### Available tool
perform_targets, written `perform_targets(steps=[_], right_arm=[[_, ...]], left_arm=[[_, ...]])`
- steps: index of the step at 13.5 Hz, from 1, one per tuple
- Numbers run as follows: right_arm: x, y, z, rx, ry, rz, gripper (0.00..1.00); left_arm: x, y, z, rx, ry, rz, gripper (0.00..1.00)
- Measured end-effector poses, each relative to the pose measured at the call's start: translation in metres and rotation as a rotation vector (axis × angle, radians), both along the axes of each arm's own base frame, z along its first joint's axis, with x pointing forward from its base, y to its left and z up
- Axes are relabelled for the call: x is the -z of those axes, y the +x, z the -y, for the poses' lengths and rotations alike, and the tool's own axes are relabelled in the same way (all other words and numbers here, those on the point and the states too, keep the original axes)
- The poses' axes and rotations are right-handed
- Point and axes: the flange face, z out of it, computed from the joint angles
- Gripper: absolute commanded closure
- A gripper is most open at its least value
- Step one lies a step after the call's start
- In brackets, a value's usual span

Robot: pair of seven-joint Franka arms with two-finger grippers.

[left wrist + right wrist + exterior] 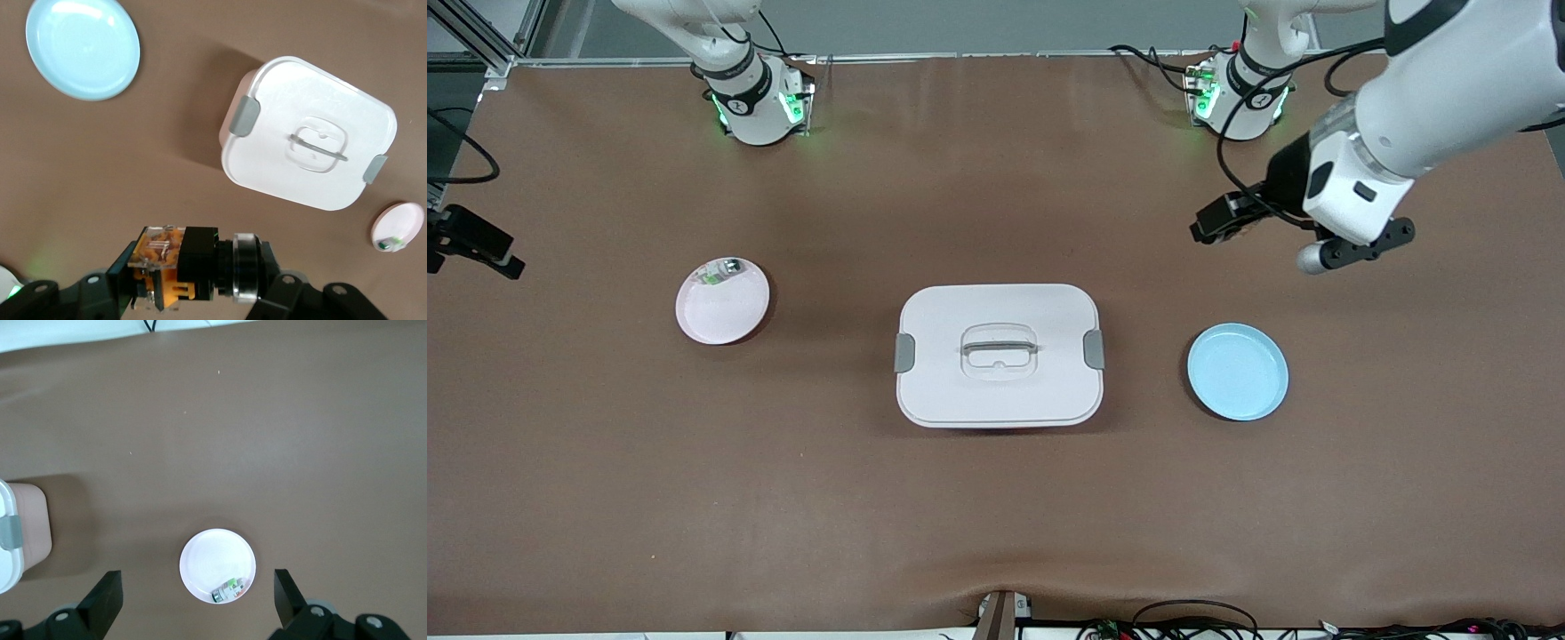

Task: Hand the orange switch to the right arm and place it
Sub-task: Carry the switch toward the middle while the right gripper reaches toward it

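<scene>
Brown table [605,498] — left gripper [200,280] clamps orange switch [183,267]; right gripper [193,600] spread.

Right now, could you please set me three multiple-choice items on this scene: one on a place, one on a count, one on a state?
1. Where is the orange switch?
A. on the blue plate
B. between the left gripper's fingers
C. on the box lid

2. How many plates are on the table?
A. one
B. two
C. three

3. How is the right gripper?
A. open
B. shut on a part
C. shut on the lid's handle

Answers: 1 B, the left wrist view shows the left gripper clamping it. 2 B, the pink plate and the blue plate. 3 A, its fingers stand wide apart over the pink plate, holding nothing.
</scene>
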Motion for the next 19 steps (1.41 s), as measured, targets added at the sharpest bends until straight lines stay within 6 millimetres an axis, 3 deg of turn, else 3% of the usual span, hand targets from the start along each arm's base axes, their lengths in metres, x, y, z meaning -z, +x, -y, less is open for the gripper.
perform_targets(steps=[6,10,13,16,19], right_arm=[[0.014,0.008,-0.013,-0.023,0.004,-0.024,0.0],[0.017,0.009,-0.021,-0.036,0.044,-0.04,0.0],[0.023,0.005,-0.051,-0.1,0.06,-0.083,0.0],[0.026,0.001,-0.089,-0.118,0.182,-0.103,0.0],[0.022,-0.011,-0.121,-0.075,0.309,-0.123,0.0]], left_arm=[[0.004,-0.019,0.102,-0.211,-0.066,-0.063,0.83],[0.012,-0.012,0.141,-0.425,-0.234,-0.186,0.83],[0.015,-0.012,0.169,-0.558,-0.309,-0.256,0.83],[0.02,-0.017,0.196,-0.629,-0.366,-0.292,0.83],[0.022,-0.036,0.238,-0.678,-0.435,-0.314,0.83]])
